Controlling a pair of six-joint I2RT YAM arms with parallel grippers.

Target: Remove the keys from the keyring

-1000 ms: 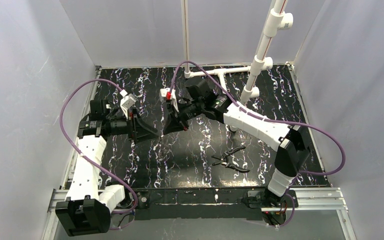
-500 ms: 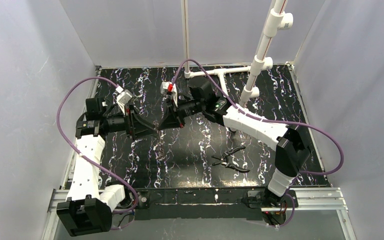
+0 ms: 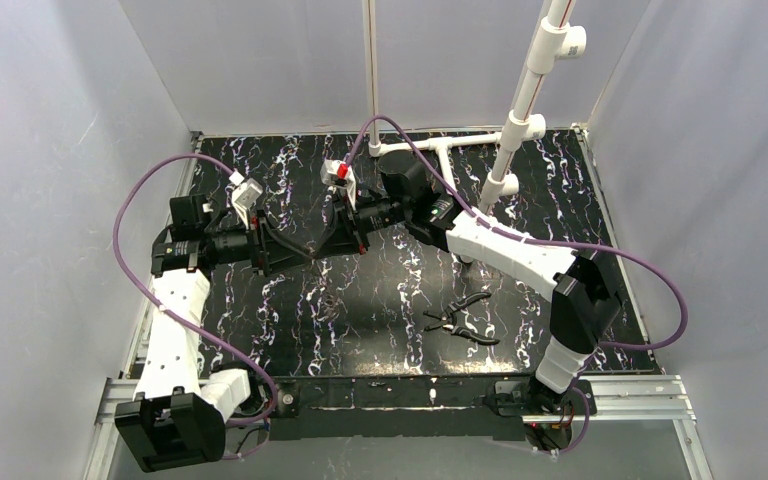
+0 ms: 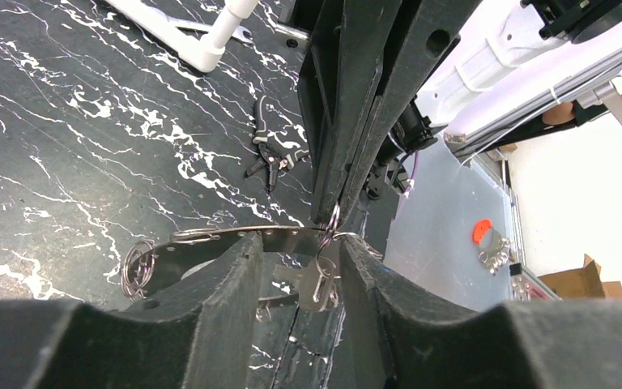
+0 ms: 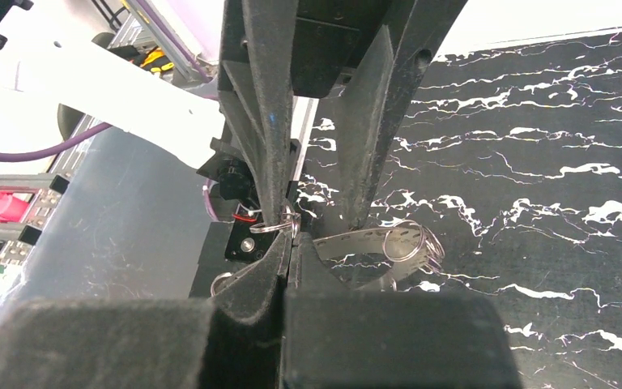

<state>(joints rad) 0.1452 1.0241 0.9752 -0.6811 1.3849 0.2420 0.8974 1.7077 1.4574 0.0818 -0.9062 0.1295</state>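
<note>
The keyring (image 4: 227,235) is a silvery perforated metal band, curved, held above the table where both grippers meet. My left gripper (image 4: 300,243) is open there, not gripping the band; it sits left of centre in the top view (image 3: 308,252). A flat key (image 4: 317,284) hangs between the left fingers from a small split ring (image 5: 274,226). My right gripper (image 5: 289,243) is shut on that small ring and meets the left gripper tip to tip (image 3: 324,248). The band (image 5: 356,241) carries more split rings (image 5: 409,241) at its far end.
Black-handled pliers (image 3: 460,320) lie on the black marbled table at the right front, also in the left wrist view (image 4: 274,154). A white pipe frame (image 3: 440,150) stands at the back. Purple cables loop beside both arms.
Both grippers, still joined at the keyring, have shifted a little toward the back of the table, and both wrists have turned slightly. The pliers have not moved.
</note>
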